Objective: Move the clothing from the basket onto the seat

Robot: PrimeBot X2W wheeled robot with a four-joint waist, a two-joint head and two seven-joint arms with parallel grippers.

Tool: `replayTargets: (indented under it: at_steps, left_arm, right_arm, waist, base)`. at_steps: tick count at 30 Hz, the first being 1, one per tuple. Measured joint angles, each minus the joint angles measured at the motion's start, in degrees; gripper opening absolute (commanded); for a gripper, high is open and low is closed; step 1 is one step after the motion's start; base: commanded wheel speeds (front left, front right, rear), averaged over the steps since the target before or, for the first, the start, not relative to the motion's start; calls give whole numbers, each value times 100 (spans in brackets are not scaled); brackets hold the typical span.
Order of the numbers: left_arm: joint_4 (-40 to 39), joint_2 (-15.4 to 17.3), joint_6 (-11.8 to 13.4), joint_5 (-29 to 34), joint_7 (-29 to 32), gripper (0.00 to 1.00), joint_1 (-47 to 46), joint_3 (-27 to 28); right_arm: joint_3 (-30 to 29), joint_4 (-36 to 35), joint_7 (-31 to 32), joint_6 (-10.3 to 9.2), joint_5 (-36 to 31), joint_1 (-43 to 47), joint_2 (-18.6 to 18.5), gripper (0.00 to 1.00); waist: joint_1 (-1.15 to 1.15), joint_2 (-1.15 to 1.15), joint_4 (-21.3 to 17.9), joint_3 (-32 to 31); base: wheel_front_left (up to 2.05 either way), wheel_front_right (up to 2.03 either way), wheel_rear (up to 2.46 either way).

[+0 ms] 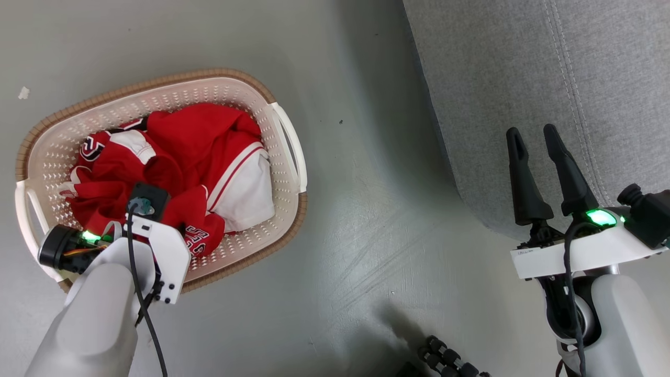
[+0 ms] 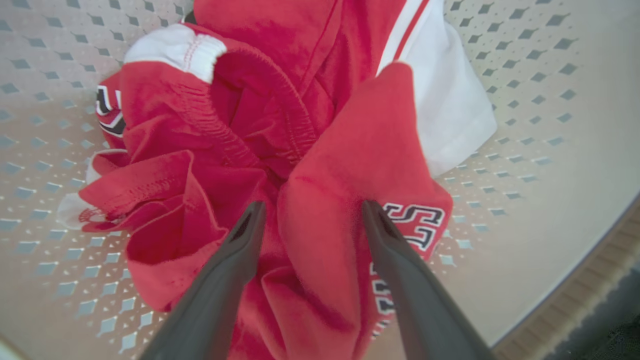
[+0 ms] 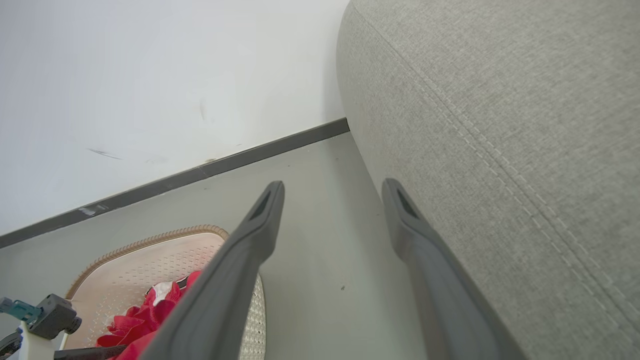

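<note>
The clothing (image 1: pixel 199 152), a red heap with white panels and lettering, lies bunched in the cream perforated basket (image 1: pixel 209 78) on the floor at the left. My left wrist (image 1: pixel 152 230) reaches down into the basket. In the left wrist view my left gripper (image 2: pixel 312 210) is open, its two fingers standing on either side of a raised red fold of the clothing (image 2: pixel 350 150) above the basket's floor. My right gripper (image 1: pixel 533 132) is open and holds nothing, hanging beside the front edge of the grey seat (image 1: pixel 549 78). The right wrist view shows that gripper (image 3: pixel 334 186), the seat (image 3: pixel 500 125) and the basket (image 3: pixel 150 250).
Bare grey floor (image 1: pixel 366 209) lies between the basket and the seat. A white wall (image 3: pixel 150 75) with a dark skirting strip (image 3: pixel 225 162) stands behind the basket. A black ribbed part (image 1: pixel 445 358) shows at the head view's bottom edge. A small white scrap (image 1: pixel 23 93) lies on the floor at the far left.
</note>
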Motion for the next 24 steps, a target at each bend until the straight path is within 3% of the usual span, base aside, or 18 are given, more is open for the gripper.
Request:
replayTargets:
  at_steps: [2,3,4,6,24]
  left_arm:
    - [19,7,-1,-2,20,46,-55,11]
    - [15,7,-1,-2,23,31,-86,10]
    - [12,7,-2,-2,23,5,-113,8]
    - [13,-1,-9,-2,20,0,-176,-9]
    - [-148,-213,-16,-360,-698,0,-189,167]
  right_arm:
    - [-4,1,0,0,15,-14,0,100]
    - [-11,2,0,0,38,-24,1,100]
    - [-23,2,0,0,58,-34,1,100]
    - [-57,9,0,0,94,-71,1,100]
    - [-122,146,-1,0,64,-536,1,100]
  waist:
    - [0,0,-15,51]
    - [0,0,-20,74]
    - [0,0,-24,97]
    - [0,0,-25,136]
    - [0,0,130,-125]
  base:
    - [0,0,0]
    - [0,0,0]
    - [0,0,0]
    - [0,0,0]
    - [0,0,0]
